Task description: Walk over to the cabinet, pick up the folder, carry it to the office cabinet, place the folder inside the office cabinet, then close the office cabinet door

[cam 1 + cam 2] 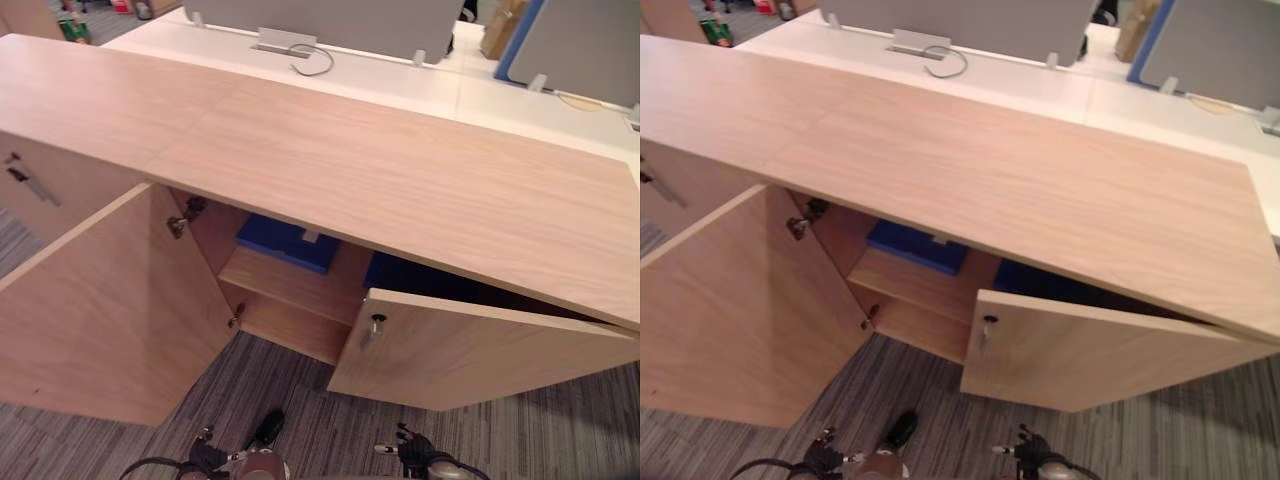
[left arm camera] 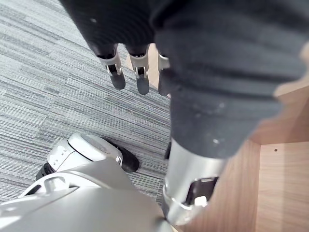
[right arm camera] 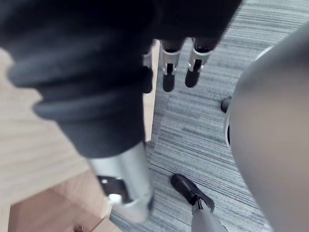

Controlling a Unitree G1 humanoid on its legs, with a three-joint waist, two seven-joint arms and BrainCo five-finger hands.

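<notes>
A blue folder (image 1: 287,243) lies flat on the upper shelf inside the low wooden office cabinet (image 1: 350,160). The cabinet's left door (image 1: 110,310) is swung wide open. Its right door (image 1: 470,350) stands partly open, with a small key knob (image 1: 377,322) near its edge. A second dark blue shape (image 1: 420,280) sits behind that right door, mostly hidden. My left hand (image 2: 117,77) hangs over the carpet beside the left door, fingers straight and holding nothing. My right hand (image 3: 169,77) hangs by the right door's edge, also open and holding nothing.
Grey striped carpet (image 1: 300,420) runs in front of the cabinet. Behind the cabinet stands a white desk (image 1: 420,85) with grey partition screens (image 1: 330,20). To the left, a neighbouring cabinet front carries a lock with keys hanging from it.
</notes>
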